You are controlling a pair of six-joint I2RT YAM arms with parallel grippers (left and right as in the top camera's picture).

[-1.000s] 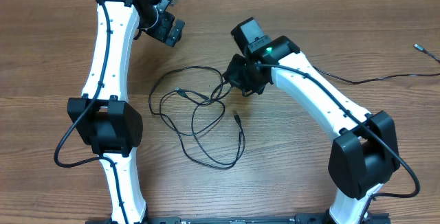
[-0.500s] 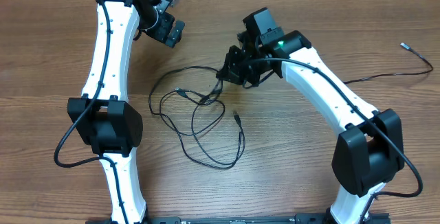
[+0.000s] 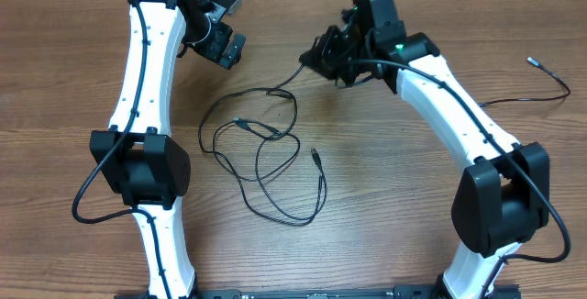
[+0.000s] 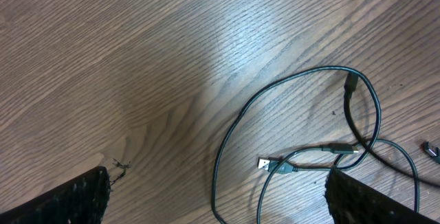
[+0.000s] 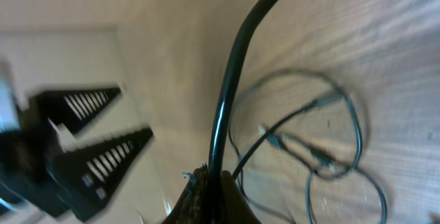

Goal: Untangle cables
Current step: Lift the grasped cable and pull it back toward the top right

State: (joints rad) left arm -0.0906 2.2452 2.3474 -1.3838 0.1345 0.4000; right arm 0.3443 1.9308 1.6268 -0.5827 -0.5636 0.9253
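Tension is best built slowly on the black cable (image 5: 232, 86) pinched between the pressed-together fingers of the right gripper (image 3: 318, 58), drawn away from the tangle of cables (image 3: 261, 161) lying on the wooden table (image 3: 385, 207), so that loops are opened rather than cinched. The left gripper (image 3: 227, 24), spread wide and empty near the tangle, could be lowered to pin a loop.

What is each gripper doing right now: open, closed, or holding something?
Left gripper: open, holding nothing.
Right gripper: closed on a thin black cable.
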